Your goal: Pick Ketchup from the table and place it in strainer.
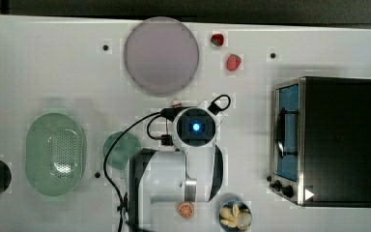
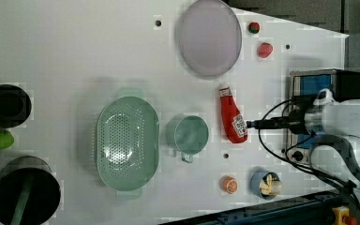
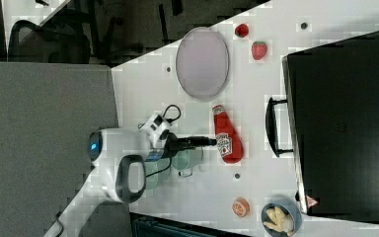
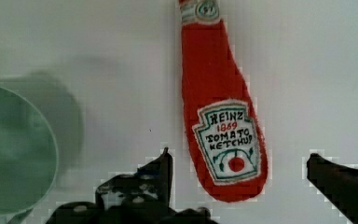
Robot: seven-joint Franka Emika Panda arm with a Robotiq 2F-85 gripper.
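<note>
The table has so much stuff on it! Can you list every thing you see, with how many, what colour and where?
ketchup: one, red, lying flat mid-table
strainer: one, pale green, left view's left of the mug
mug: one, green, between strainer and ketchup
plate: one, pale purple, far edge
strawberries: two, red, beside the plate
toaster oven: one, black, top view's right
orange half: one, near edge
bowl of pale pieces: one, blue, beside the orange
black pots: two, left view's left
lime: one, green, between the pots
end effector: one, black, open, straddling the ketchup

The ketchup [image 4: 221,116] looks soft and fuzzy like plush cloth; the strainer [image 2: 127,143] is smooth perforated plastic.
</note>
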